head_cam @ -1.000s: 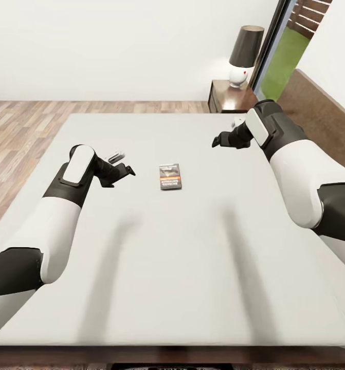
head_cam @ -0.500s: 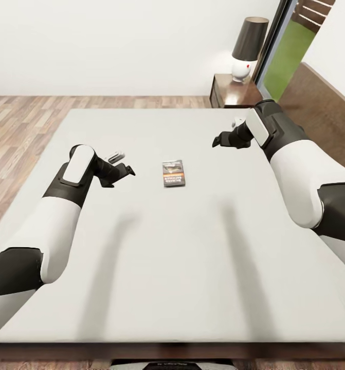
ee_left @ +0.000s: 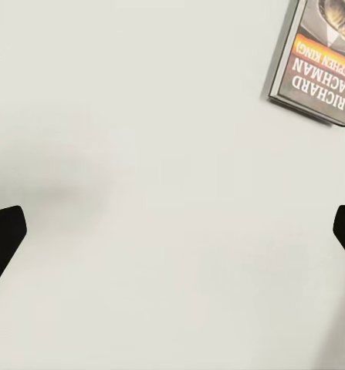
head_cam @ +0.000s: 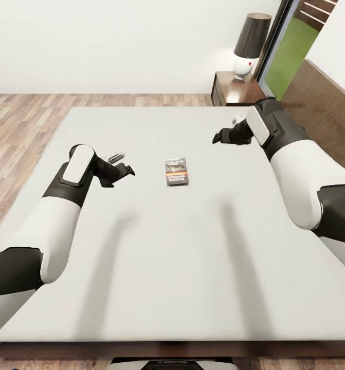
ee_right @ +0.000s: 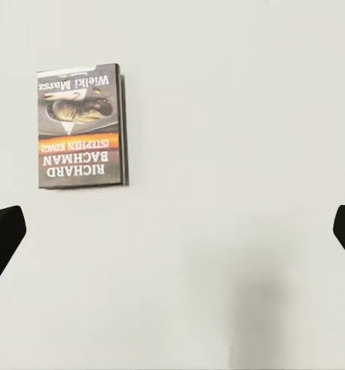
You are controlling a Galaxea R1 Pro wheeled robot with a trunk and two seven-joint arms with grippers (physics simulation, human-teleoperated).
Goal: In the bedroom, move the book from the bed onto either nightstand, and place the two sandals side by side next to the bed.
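Bed [head_cam: 157, 288]: light grey mattress, dark wood frame along near edge. Book [head_cam: 176, 171] lies flat on mattress just past centre, toward 12 o'clock (cover up, orange band). Nightstand [head_cam: 234, 88] beyond bed at 1 o'clock, lamp [head_cam: 249, 43] on top.

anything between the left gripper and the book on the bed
Nothing. In the head view, only bare grey mattress lies between the left gripper and the book; the left wrist view shows the same plain stretch.
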